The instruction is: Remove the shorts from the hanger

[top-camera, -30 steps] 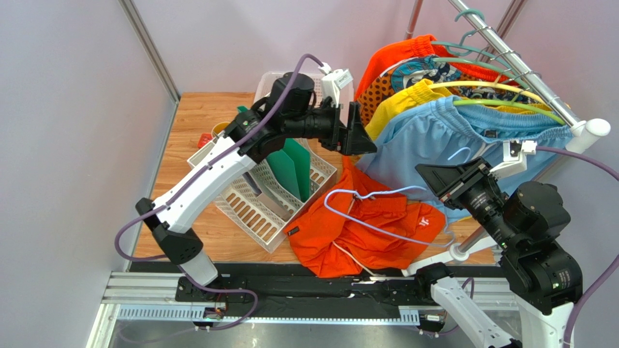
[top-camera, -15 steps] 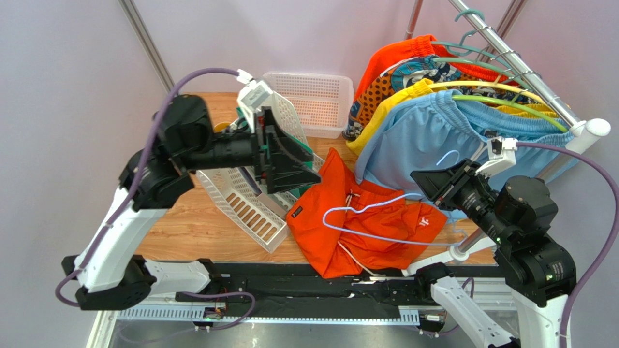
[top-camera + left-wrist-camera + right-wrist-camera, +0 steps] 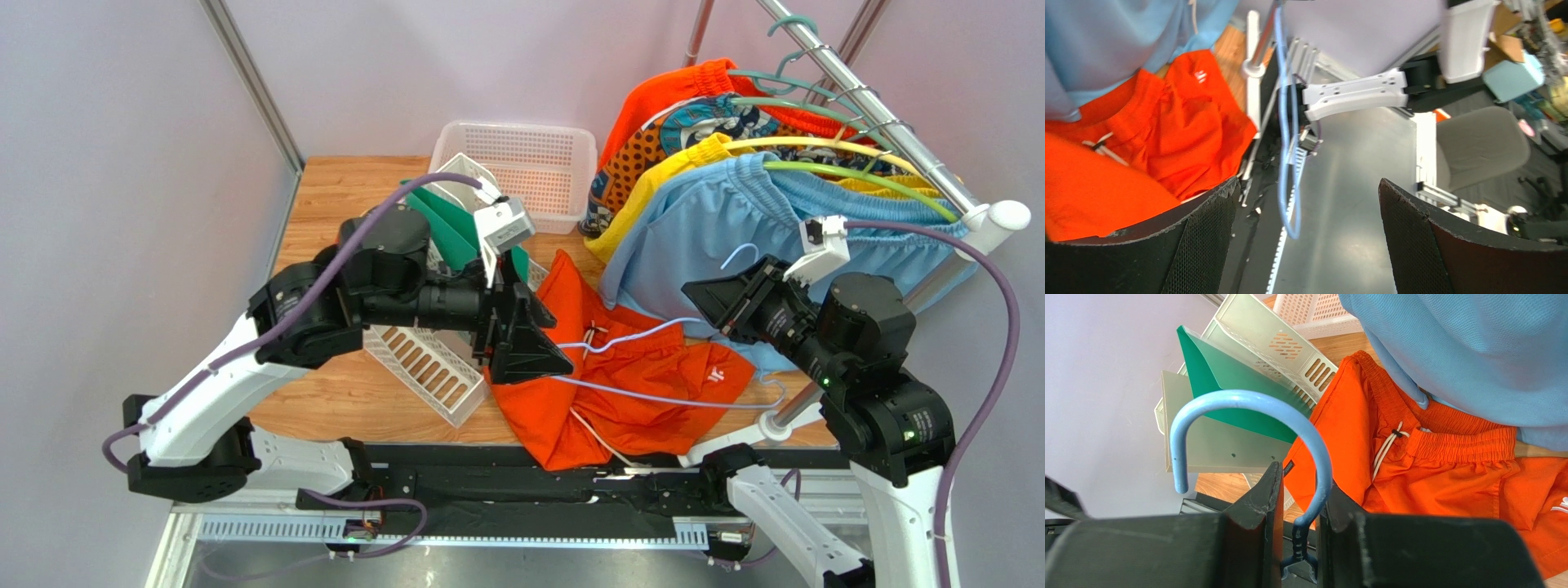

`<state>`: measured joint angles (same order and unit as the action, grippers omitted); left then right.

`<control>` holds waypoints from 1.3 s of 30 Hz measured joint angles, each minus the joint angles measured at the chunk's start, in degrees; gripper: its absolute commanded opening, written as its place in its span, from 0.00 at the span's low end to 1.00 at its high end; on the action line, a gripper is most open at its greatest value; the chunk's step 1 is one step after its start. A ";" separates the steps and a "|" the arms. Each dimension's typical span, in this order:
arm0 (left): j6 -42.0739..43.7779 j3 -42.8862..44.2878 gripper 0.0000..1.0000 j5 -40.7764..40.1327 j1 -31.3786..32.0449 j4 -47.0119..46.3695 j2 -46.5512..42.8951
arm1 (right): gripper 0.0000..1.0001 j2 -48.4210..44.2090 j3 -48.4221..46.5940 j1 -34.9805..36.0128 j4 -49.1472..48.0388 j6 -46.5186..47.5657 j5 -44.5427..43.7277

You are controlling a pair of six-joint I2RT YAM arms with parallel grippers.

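The bright orange shorts lie crumpled on the table's front edge, also seen in the left wrist view and the right wrist view. A light blue hanger is held above them. My right gripper is shut on the hanger hook, whose neck sits between its fingers. My left gripper stands open over the left side of the orange shorts, the hanger's end between its fingers. The light blue shorts hang on the rail.
A rail at the back right carries several hangers with a yellow pair and a patterned pair. A white rack with green folders and a white basket stand to the left.
My left arm has swung from the back by the hanging clothes, out to the left, then over to the orange shorts' left side, still open. The right gripper has lowered the hanger a little.
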<state>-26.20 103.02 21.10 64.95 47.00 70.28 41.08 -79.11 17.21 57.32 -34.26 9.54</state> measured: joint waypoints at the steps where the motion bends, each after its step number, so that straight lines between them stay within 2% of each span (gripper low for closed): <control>1: 0.20 -0.02 0.84 -0.79 0.09 0.50 0.42 | 0.00 -0.07 0.00 0.00 0.00 -0.02 0.00; 5: 1.07 -0.35 0.81 -4.55 0.22 2.27 1.53 | 0.00 -0.66 0.00 0.00 -0.13 -0.48 0.00; 10: 0.81 -0.35 0.68 -5.79 0.22 3.08 1.57 | 0.00 -1.09 0.00 0.00 -0.15 -0.98 -0.02; 16: -1.64 -4.37 0.73 -4.31 0.24 2.27 1.31 | 0.00 -1.75 0.00 0.00 -0.15 -1.51 -0.66; 20: -4.20 -8.37 0.54 -3.06 0.24 1.03 1.07 | 0.00 -2.45 0.00 0.00 -0.15 -1.53 -1.55; 25: -6.12 -9.03 0.49 -2.40 0.28 -1.07 0.94 | 0.00 -2.86 0.20 0.00 -0.22 -1.70 -2.08; 28: -6.73 -9.01 0.05 -1.95 0.28 -3.06 0.83 | 0.00 -3.58 0.87 0.00 -0.20 -2.19 -2.08; 29: -6.80 -8.98 0.00 -1.73 0.28 -3.58 0.83 | 0.00 -3.82 1.11 0.00 -0.22 -2.29 -2.10; 32: -7.19 -8.87 0.00 -1.29 0.35 -4.24 0.85 | 0.02 -4.52 1.73 -0.02 -0.15 -2.71 -2.34; 35: -7.02 -8.50 0.00 -1.29 0.42 -4.22 0.92 | 0.26 -4.79 1.84 -0.02 -0.07 -3.48 -2.54; 36: -6.82 -8.13 0.00 -1.31 0.44 -4.13 1.03 | 0.44 -4.83 1.84 -0.02 -0.11 -3.74 -2.60; 38: -6.29 -7.26 0.00 -1.70 0.44 -3.91 1.29 | 0.64 -4.92 1.84 -0.02 0.09 -4.22 -2.67; 39: -5.97 -6.84 0.00 -1.95 0.44 -3.69 1.36 | 0.78 -5.05 1.84 -0.02 0.28 -4.76 -2.80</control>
<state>-32.16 96.18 19.16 65.39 43.31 71.64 36.03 -77.28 17.19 57.60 -39.03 6.74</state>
